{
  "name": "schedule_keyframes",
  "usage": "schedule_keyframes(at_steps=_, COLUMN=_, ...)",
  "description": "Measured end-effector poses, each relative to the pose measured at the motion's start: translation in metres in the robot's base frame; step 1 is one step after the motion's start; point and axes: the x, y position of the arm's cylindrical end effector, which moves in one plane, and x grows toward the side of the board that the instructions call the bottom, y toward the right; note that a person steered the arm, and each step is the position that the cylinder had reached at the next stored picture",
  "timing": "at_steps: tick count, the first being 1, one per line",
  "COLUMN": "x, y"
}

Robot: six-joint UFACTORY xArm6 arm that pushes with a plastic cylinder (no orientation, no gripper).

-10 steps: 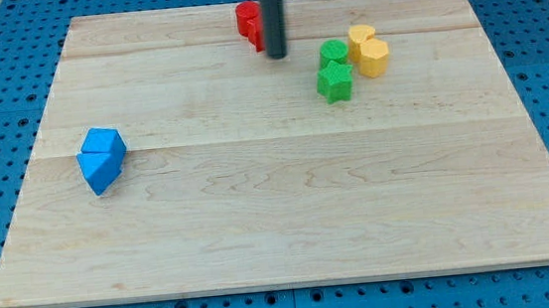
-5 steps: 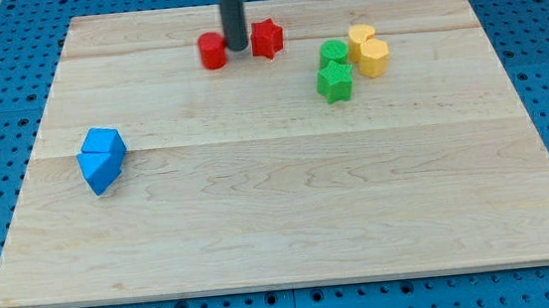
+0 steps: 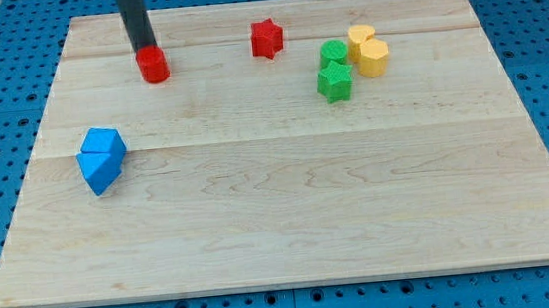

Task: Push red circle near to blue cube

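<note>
Tip: my tip [image 3: 145, 52] touches the red circle's 11 o'clock edge; a bare rod, holding nothing
Red circle: [image 3: 154, 65] at the board's [image 3: 290, 222] 11 o'clock
Blue cube: [image 3: 102, 159] well apart, toward the circle's 7 o'clock
Red star: [image 3: 265, 38] toward the circle's 3 o'clock

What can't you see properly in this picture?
- My tip: in the camera view its very end meets the top of the red circle, so whether they touch is unclear.
- The rod's upper part: cut off by the view's top.
- The two blue blocks: pressed together, exact shapes hard to tell.
</note>
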Motion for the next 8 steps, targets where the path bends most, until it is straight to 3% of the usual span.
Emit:
schedule_keyframes(at_steps=2, x=0.002, y=0.04)
schedule_keyframes(at_steps=3, x=0.036, y=0.043)
schedule_keyframes(at_steps=4, x=0.049, y=-0.012)
schedule_keyframes(at_steps=5, x=0.021, y=-0.013)
schedule_keyframes(at_steps=6, x=0.053, y=-0.05)
schedule_keyframes(at_steps=7, x=0.083, y=-0.005)
schedule_keyframes(at_steps=8, x=0.044, y=-0.002)
